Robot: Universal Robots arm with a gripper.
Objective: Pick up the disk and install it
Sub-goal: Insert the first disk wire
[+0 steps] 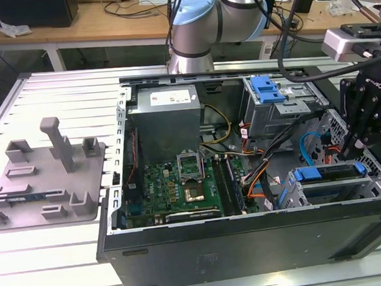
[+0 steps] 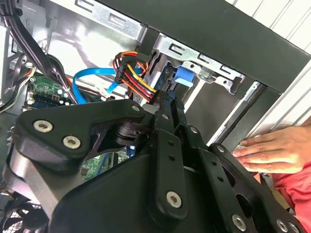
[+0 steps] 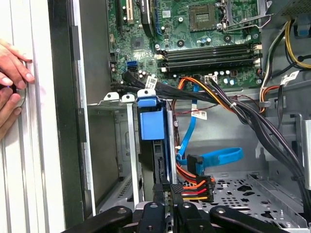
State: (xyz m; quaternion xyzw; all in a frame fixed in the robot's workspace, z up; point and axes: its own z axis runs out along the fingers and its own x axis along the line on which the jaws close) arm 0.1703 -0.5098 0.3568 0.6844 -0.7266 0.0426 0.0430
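Note:
The disk, in its blue carrier bracket, sits in the grey drive cage at the front corner of the open computer case, on the exterior view's right. My gripper hangs just above that cage. In both wrist views the disk stands edge-on in the cage slot. My gripper is nearly shut, its two fingers close together right at the disk's near end. Something thin is most likely held between them. Whether the tips touch the disk I cannot tell.
Orange, red and blue cables run close beside the cage. A person's hand rests on the table against the case's outer wall. A second cage with a blue latch stands behind. A grey fixture tray lies on the exterior view's left.

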